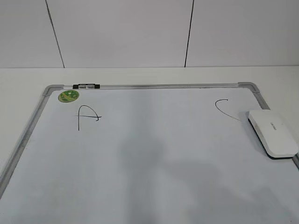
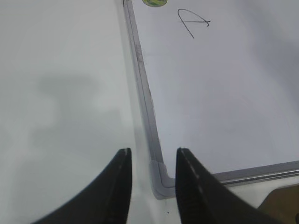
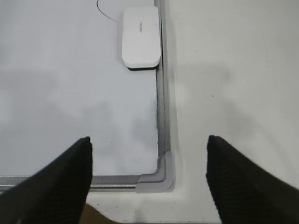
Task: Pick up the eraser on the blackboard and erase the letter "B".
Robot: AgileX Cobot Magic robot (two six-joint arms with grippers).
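Note:
The blackboard (image 1: 154, 154) is a white board with a silver-grey frame, lying flat on the table. The white eraser (image 1: 272, 133) lies on its right edge, also in the right wrist view (image 3: 139, 36). A black "A" (image 1: 87, 116) is at the upper left and a curved "C" (image 1: 225, 108) beside the eraser. No letter "B" shows on the board. My left gripper (image 2: 153, 153) is open above the board's near left corner (image 2: 161, 179). My right gripper (image 3: 148, 142) is wide open above the near right corner (image 3: 161, 179). Neither gripper shows in the exterior view.
A small green round sticker (image 1: 68, 96) and a black-and-clear clip (image 1: 86, 86) sit at the board's top left. White table (image 1: 140, 74) surrounds the board, with a white panelled wall behind. A brown edge shows at the bottom of both wrist views.

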